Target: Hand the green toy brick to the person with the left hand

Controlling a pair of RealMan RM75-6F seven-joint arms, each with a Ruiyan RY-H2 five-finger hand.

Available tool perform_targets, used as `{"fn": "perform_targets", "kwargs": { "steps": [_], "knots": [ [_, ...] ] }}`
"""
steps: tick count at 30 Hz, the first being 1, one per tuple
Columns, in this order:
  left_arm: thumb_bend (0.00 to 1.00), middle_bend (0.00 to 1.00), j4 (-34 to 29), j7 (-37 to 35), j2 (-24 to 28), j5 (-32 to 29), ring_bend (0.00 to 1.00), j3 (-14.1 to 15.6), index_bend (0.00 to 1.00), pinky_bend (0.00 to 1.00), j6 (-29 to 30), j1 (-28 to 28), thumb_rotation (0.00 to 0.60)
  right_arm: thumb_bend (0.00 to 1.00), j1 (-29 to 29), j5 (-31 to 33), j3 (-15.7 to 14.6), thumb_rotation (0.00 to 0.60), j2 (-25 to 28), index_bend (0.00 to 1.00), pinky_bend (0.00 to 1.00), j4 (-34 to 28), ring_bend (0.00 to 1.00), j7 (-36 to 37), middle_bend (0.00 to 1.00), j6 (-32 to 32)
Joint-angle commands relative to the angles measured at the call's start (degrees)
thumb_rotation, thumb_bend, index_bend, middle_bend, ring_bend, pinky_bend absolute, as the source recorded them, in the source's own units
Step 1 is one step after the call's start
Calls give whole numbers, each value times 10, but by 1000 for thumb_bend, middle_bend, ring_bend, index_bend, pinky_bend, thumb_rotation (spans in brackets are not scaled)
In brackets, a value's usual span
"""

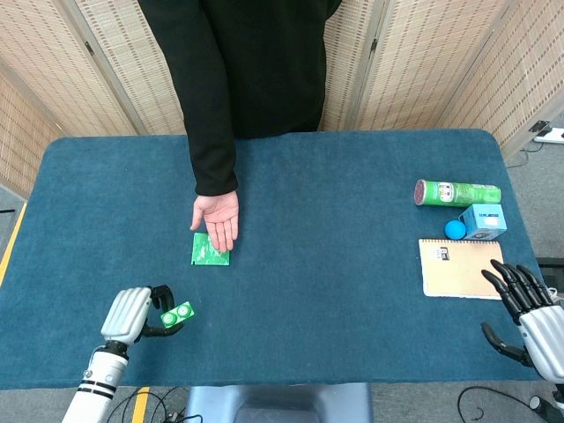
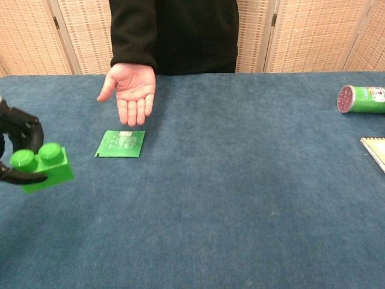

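My left hand (image 1: pixel 132 315) grips the green toy brick (image 1: pixel 177 315) near the table's front left corner. In the chest view the brick (image 2: pixel 42 167) hangs tilted above the cloth, studs up, between the dark fingers of my left hand (image 2: pixel 18 150). The person's open palm (image 1: pixel 218 218) waits, fingers toward me, over the blue table (image 1: pixel 335 282), well beyond the brick; in the chest view the palm (image 2: pixel 133 91) is up and to the right of it. My right hand (image 1: pixel 527 313) is held open above the front right edge, holding nothing.
A flat green packet (image 1: pixel 210 249) lies just under the person's fingertips. At the right stand a green can on its side (image 1: pixel 457 192), a blue ball (image 1: pixel 455 230), a light blue box (image 1: pixel 484 220) and a tan notebook (image 1: pixel 460 268).
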Motion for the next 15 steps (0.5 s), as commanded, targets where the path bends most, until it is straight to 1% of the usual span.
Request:
{"fn": "perform_targets", "kwargs": {
  "steps": [1,2,4,5,7,9,11,15],
  "knots": [
    [215,669,-112,27,74,-32,558,-62,631,697,-23,-50,600,317,4,8,3,600,1,0,0,-4,0,2,0,-8],
    [215,669,-120,35,82,-56,558,-81,630,697,-34,-70,600,317,4,10,4,600,1,0,0,-5,0,0,0,-11],
    [215,669,-116,47,86,-93,558,-106,629,697,-54,-103,600,317,5,14,5,600,2,0,0,-6,0,-1,0,-12],
    [215,669,-109,51,88,-120,558,-120,629,697,-69,-125,600,318,4,17,6,600,2,0,0,-8,0,-1,0,-13],
    [215,669,-91,53,89,-162,556,-138,624,697,-97,-158,600,317,4,25,10,600,2,0,0,-9,0,-1,0,-14],
    [216,669,-61,51,86,-206,554,-157,620,697,-129,-198,600,317,6,40,15,600,2,0,0,-10,0,1,0,-20],
    [216,669,-28,56,81,-232,553,-166,620,697,-159,-234,600,317,10,54,20,600,4,0,0,-12,0,5,0,-32],
    [215,669,62,63,64,-260,543,-163,618,697,-231,-305,600,317,12,79,28,600,9,0,0,-18,0,14,0,-44]
  ]
}}
